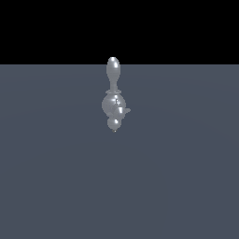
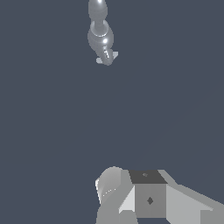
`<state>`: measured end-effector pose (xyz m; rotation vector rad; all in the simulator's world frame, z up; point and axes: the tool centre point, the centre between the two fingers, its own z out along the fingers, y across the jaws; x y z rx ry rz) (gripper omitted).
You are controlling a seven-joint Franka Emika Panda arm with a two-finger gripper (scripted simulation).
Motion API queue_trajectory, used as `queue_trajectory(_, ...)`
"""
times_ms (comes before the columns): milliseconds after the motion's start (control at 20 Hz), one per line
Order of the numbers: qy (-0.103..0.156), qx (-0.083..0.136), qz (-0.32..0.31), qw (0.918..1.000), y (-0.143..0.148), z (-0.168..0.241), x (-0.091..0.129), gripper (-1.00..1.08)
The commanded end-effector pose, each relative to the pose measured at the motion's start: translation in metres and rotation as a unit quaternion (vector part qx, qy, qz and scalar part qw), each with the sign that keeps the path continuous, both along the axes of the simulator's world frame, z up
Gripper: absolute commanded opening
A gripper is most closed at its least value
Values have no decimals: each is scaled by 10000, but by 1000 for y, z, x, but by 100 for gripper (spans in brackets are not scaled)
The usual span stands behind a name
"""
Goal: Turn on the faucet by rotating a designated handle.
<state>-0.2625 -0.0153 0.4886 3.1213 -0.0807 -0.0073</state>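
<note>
Nearest to us in the wrist view sits the pincer [image 2: 131, 205], a blocky white-grey body with a dark panel. Its fingertips are not clearly shown, so we cannot tell whether it stands wide or narrow. It holds nothing that we can see. The exterior view does not show the arm at all.

Between pincer and target lies bare grey worktop [image 1: 56, 186]. Nothing stands in the path.

Farther off stands the faucet [image 1: 114, 98], well apart from the pincer. In the exterior view it sits mid-worktop: a small ball [image 1: 114, 123] nearest, a larger ball behind it, then a long bulb [image 1: 113, 70] reaching away. A short stub [image 1: 125, 110] juts toward the exterior view's right. We judge this stub to be the handle, though that is a guess from shape alone.

The step in hand, as we read it, is the approach; the turning has not begun. To do it well we should close the gap in a straight line, arrive beside the stub rather than over the bulb, and push tangentially. Shiny rounded metal will likely slip under a glancing touch.
</note>
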Motion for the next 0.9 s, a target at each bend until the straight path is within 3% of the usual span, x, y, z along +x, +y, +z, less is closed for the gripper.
queue_trajectory(0,253,-9,-166,9995,-2,-27,7,-31)
queue_trajectory(50,433,-46,-15,9990,6,-47,7,-12)
queue_trajectory(100,484,30,-131,9987,-3,-62,14,-6)
queue_trajectory(150,637,-107,-164,9978,1,-83,18,-2)
queue_trajectory(250,731,23,-334,9968,3,-109,33,-12)
queue_trajectory(300,908,-149,-286,9954,1,-137,32,-4)
queue_trajectory(350,961,-197,-649,9931,-7,-153,37,-4)
queue_trajectory(400,825,-282,-527,9948,0,-153,53,-10)
queue_trajectory(500,716,-308,-1009,9918,-21,-164,77,-8)
queue_trajectory(550,705,-401,-940,9923,-7,-177,85,0)
queue_trajectory(600,801,-348,-1302,9876,-26,-193,84,3)
queue_trajectory(650,704,-406,-1232,9890,-13,-200,98,8)
queue_trajectory(700,504,-506,-1456,9868,-34,-196,118,2)
queue_trajectory(800,365,-524,-1406,9880,-17,-212,143,-5)
queue_trajectory(850,238,-651,-1120,9913,-3,-219,156,-27)
